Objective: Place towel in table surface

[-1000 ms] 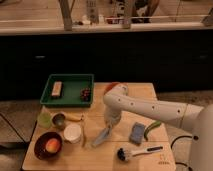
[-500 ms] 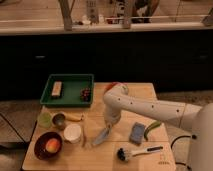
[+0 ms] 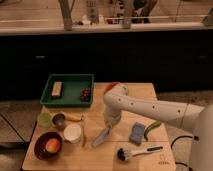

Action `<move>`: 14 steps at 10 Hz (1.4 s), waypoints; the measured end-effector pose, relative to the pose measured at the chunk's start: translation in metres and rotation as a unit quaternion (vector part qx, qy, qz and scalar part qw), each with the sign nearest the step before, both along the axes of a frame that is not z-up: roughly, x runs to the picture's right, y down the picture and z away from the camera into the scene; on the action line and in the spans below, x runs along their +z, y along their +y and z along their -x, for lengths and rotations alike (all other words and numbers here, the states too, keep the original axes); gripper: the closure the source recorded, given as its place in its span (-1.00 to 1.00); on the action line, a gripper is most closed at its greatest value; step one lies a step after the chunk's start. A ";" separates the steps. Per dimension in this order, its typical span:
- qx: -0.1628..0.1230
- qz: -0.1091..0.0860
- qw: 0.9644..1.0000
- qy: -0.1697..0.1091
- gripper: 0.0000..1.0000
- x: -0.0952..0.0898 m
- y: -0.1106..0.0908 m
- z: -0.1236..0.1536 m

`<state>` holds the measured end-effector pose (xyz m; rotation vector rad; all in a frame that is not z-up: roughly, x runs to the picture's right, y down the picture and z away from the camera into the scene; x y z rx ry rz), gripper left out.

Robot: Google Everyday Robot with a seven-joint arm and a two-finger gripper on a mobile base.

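Right of white cup [image 3: 72, 133]: towel [image 3: 101, 138], grey, tilted, lower end touching table [image 3: 95, 159]. Gripper [image 3: 111, 125] up-right of cup, jaws opening at towel's top edge. I judge it being let go low over the table; release under way.

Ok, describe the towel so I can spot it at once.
On the wooden table, follow the white arm down to its gripper at mid-table. The towel is the grey cloth strip slanting below it, left of the blue sponge, right of the white cup.
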<state>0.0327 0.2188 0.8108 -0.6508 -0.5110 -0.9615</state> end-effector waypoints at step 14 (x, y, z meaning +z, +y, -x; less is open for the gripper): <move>0.003 -0.023 1.000 -0.011 -0.60 -0.011 -0.008 0.002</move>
